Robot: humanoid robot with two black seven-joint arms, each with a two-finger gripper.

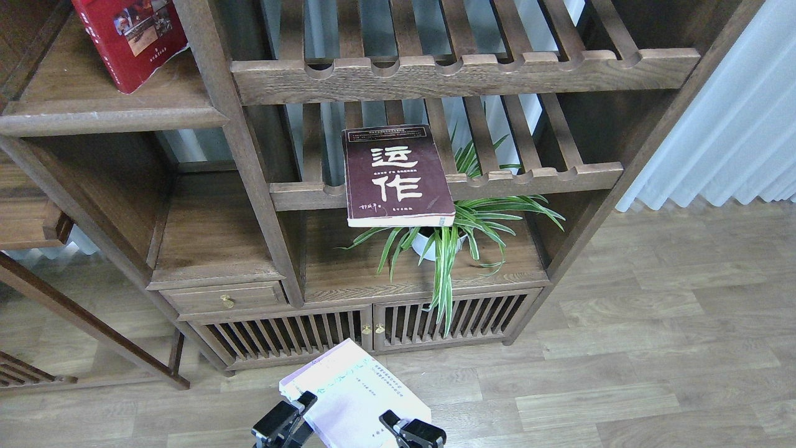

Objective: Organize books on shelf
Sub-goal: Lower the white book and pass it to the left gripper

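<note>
A pale white-lavender book hangs low at the bottom centre, in front of the cabinet doors. My right gripper is shut on its right near corner. My left gripper sits against the book's left edge; I cannot tell whether its fingers are closed on it. The dark maroon book with white characters lies flat on the lower slatted rack, overhanging the front rail. The bright red book lies on the plank shelf at the upper left.
A potted spider plant stands on the board below the maroon book, leaves drooping over the slatted cabinet doors. A small drawer is at the lower left. White curtains hang at the right above the wood floor.
</note>
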